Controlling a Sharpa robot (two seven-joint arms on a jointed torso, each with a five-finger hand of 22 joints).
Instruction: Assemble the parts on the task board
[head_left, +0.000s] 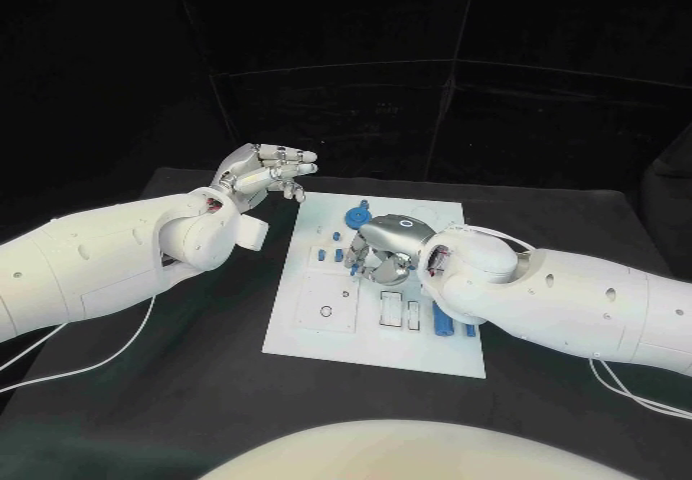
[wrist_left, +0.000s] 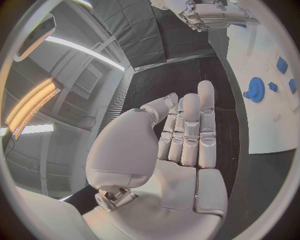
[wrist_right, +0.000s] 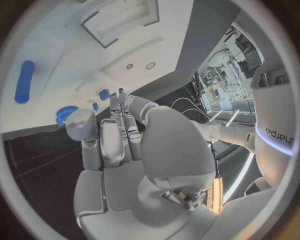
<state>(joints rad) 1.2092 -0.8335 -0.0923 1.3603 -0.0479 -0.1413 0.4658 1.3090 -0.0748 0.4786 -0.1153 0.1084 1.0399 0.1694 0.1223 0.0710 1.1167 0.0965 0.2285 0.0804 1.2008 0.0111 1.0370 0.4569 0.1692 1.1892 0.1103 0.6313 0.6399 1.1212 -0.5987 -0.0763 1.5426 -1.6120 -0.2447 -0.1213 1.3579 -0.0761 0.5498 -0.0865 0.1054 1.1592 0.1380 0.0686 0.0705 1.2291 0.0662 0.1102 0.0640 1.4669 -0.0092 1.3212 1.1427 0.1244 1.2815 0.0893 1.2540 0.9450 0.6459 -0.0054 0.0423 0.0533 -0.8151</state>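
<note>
The white task board (head_left: 320, 335) lies in the middle of the black table. A blue gear (head_left: 356, 214) sits near its far edge, with small blue parts (head_left: 338, 238) beside it and long blue parts (head_left: 443, 318) by its right edge. My right hand (head_left: 387, 250) hangs over the board's middle, fingers pointing down close to the small parts; in the right wrist view its fingers (wrist_right: 119, 125) reach toward the gear (wrist_right: 65, 115) with a small blue part held between them and the thumb. My left hand (head_left: 267, 170) is raised beyond the board's far left corner, fingers (wrist_left: 187, 130) straight, holding nothing.
Outlined recesses (head_left: 329, 300) and slots (head_left: 391, 308) mark the board's near half. White cables (head_left: 101, 355) trail over the table on both sides. Bare black table (head_left: 173, 400) lies left of and in front of the board.
</note>
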